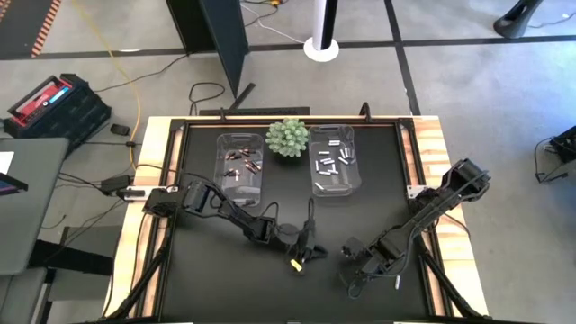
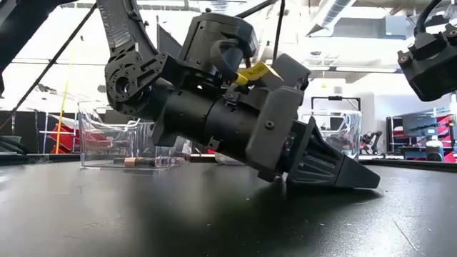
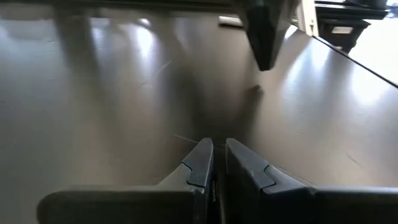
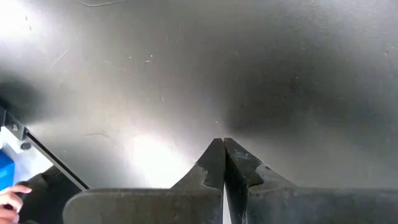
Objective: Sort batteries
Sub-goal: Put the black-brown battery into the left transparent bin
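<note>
Black and glossy, the counter (image 1: 297, 288) carries two clear bins either side of a green spiky plant (image 1: 288, 137). Dark batteries (image 1: 241, 167) lie in the bin (image 1: 241, 166) on the plant's left, pale batteries (image 1: 331, 162) in the bin (image 1: 335, 160) on its right. No writing can be read anywhere; a yellow tag (image 2: 251, 73) on the left arm has dark marks too unclear to read. Both grippers rest low, well in front of the plant: left gripper (image 3: 218, 163) with jaws nearly together, right gripper (image 4: 222, 160) with jaws touching, neither holding anything.
</note>
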